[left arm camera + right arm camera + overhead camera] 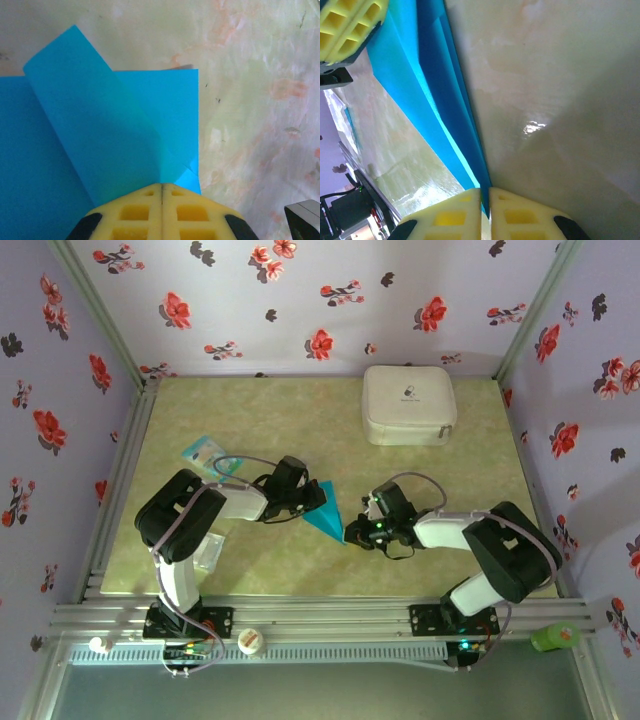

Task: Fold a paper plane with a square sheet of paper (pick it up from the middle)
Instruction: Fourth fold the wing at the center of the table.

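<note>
Sitting mid-table, the folded teal paper [327,510] stretches between both grippers: left gripper [162,187] is clamped on its wide end, right gripper [485,192] is still partly open at the pointed tip.

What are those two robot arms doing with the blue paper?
They are folding the blue paper into a plane. The left gripper pinches it at one end, and the right gripper is still partly open at the other. It is already a pointed shape on the table, with one flap curling up.
</note>
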Controlling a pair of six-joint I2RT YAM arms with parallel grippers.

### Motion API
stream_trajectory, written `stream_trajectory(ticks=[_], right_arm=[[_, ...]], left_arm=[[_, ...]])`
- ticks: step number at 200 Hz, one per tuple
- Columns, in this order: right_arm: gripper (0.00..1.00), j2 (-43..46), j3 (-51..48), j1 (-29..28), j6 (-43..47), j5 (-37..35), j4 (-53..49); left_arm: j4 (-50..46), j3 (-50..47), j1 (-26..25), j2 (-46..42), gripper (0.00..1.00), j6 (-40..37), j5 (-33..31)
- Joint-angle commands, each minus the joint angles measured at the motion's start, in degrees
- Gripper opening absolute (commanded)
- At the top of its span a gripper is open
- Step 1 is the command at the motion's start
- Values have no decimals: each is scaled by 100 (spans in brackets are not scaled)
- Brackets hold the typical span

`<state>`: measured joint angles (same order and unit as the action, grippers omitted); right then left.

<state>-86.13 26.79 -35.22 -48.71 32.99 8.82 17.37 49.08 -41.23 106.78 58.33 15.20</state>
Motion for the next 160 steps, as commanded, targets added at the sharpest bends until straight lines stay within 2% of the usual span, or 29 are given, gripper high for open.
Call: stream_trajectory(ticks=[1, 26, 52, 86, 118, 133, 148, 160], right_arm=[[10, 13, -115, 33, 160, -65, -399], [8, -62, -191, 33, 153, -45, -377], [11, -29, -124, 33, 286, -53, -672], [16, 531, 125, 34, 381, -174, -1022], [29, 1075, 523, 66, 536, -523, -1584], [32, 1176, 663, 86, 572, -620, -1662], [31, 1058, 789, 86, 494, -510, -1401], [23, 772, 962, 86, 419, -220, -1128]], left_arm=[[-137, -83, 39, 140, 0, 23, -79], [-141, -107, 54, 128, 0, 21, -81], [-137, -116, 54, 122, 0, 21, -88], [-154, -126, 53, 124, 0, -7, -96], [-165, -122, 45, 137, 0, -40, -103], [-155, -127, 44, 141, 0, -38, -101], [-137, -119, 32, 157, 0, -26, -99], [-133, -114, 36, 158, 0, -24, -105]])
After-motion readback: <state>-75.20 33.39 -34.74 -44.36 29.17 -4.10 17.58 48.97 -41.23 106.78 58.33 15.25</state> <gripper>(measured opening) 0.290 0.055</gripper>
